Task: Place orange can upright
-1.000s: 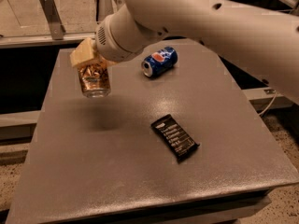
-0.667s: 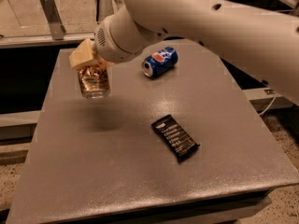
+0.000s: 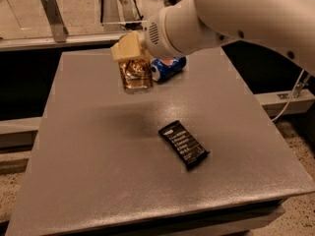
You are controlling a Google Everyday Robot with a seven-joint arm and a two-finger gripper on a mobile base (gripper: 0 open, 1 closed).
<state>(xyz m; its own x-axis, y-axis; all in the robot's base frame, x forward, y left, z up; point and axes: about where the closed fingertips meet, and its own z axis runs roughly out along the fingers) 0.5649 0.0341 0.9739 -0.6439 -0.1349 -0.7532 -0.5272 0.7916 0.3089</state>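
An orange can (image 3: pixel 136 75) hangs in the upper middle of the frame, held in the air above a grey surface (image 3: pixel 88 181). Its long axis runs close to vertical, top end up, with the bottom end free and not touching anything. A soft dark shadow lies on the surface below it.

The gripper (image 3: pixel 131 52) comes in from the upper right, and its cream-coloured fingers (image 3: pixel 126 44) pinch the can's upper end. The thick white arm (image 3: pixel 231 14) fills the upper right corner.

Just right of the orange can, partly behind it, a blue can (image 3: pixel 168 67) lies on its side on the surface. Lower and to the right, well apart, a black packet (image 3: pixel 183 144) lies flat, set on a slant.

The surface's far edge runs close behind the gripper. Bare surface spreads left of the orange can and across the lower left of the frame, out to the left and near edges.
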